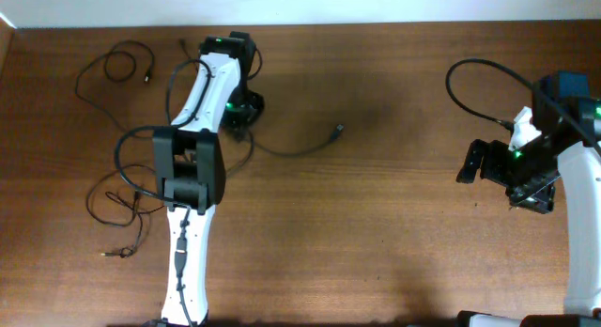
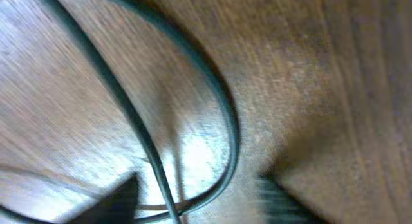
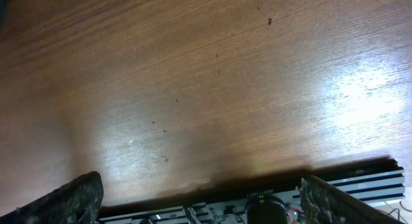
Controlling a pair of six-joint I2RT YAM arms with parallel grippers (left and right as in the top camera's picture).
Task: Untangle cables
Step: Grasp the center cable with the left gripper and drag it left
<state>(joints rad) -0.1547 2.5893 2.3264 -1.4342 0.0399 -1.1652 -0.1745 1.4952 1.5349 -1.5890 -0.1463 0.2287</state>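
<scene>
The thin black cables lie on the left of the wooden table (image 1: 376, 224). One strand (image 1: 300, 150) runs from my left gripper to a small plug (image 1: 338, 130). A coil with a plug (image 1: 120, 64) lies at the far left back, and a tangle of loops (image 1: 111, 201) with a plug lies beside my left arm. My left gripper (image 1: 240, 116) is down on the table, open. In the left wrist view two cable strands (image 2: 222, 114) cross between its spread fingers (image 2: 199, 197). My right gripper (image 1: 474, 163) is open and empty, far from the cables (image 3: 206, 195).
A thick black robot wire (image 1: 474, 78) arcs over the right arm, and another (image 1: 131, 144) loops off the left arm. The table's back edge (image 1: 376, 24) meets a pale wall. The right wrist view shows bare wood (image 3: 206, 76).
</scene>
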